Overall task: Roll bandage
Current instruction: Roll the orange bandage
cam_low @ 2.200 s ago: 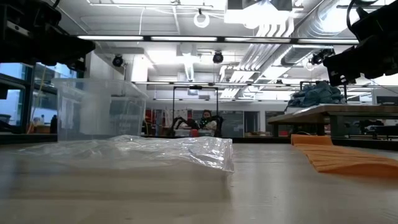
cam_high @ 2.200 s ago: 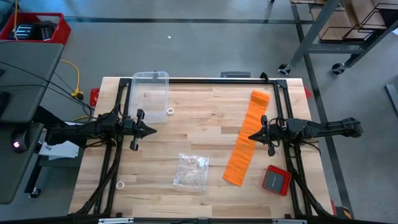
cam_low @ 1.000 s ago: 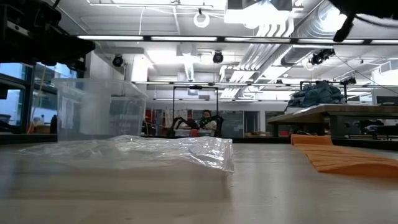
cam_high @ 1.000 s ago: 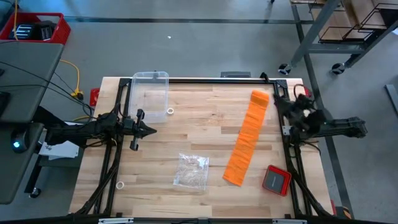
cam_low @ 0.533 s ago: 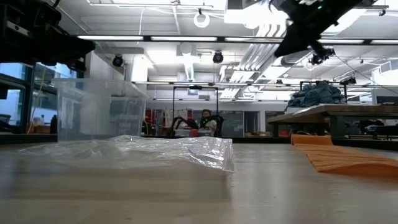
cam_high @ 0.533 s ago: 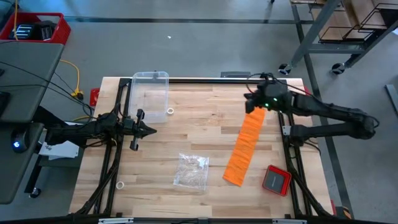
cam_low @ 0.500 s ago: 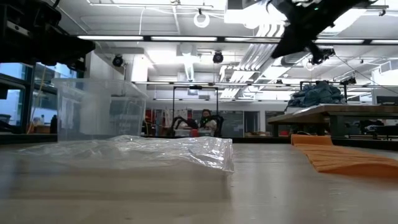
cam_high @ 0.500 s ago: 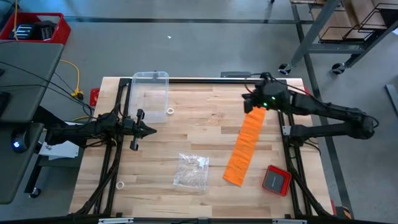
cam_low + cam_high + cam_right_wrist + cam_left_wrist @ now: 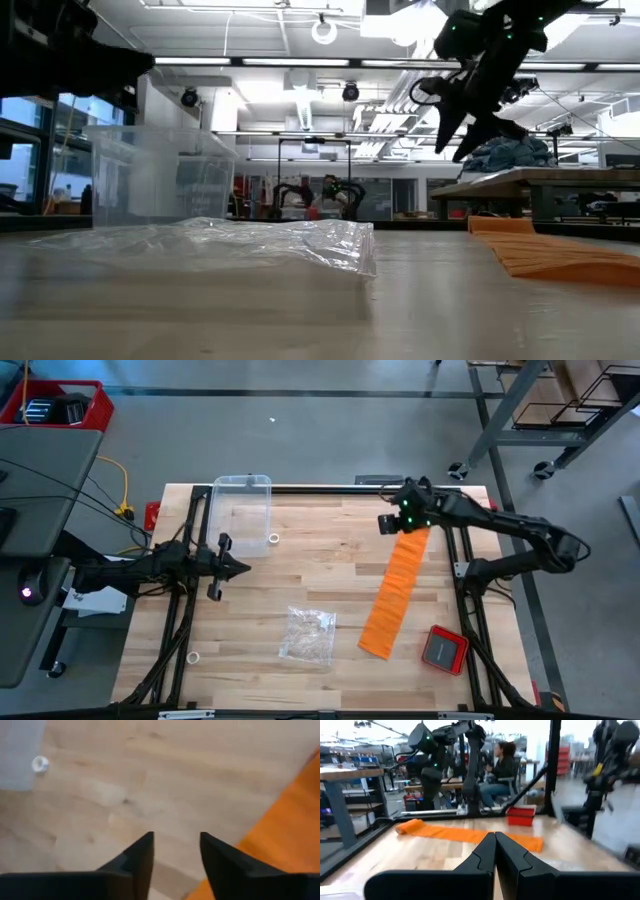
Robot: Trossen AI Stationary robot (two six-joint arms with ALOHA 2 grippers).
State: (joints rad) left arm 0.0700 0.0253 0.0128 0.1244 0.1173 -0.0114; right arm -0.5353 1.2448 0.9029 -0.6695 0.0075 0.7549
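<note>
The bandage (image 9: pixel 394 589) is a long orange strip lying flat on the table (image 9: pixel 330 575). It is on the right side and runs from the far right down toward the near edge, a bit slanted. It is not rolled up.

The right tool (image 9: pixel 386 523) hangs in the air over the far end of the bandage. Its two fingers (image 9: pixel 139 857) are apart, with nothing between them. It is not touching the bandage. Bare wood shows in the gap between them, with the orange strip off to one side.

The left tool (image 9: pixel 243 570) waits over the left side of the table, well apart from the bandage. Its fingers (image 9: pixel 482 856) are pressed together and hold nothing.

A clear plastic box (image 9: pixel 243 506) sits at the far left. A small white ring (image 9: pixel 274 539) lies just beside it. A crinkly clear bag (image 9: pixel 308 634) lies near the middle, toward the near edge. A small red square thing (image 9: pixel 443 650) sits near the bandage's near end.
</note>
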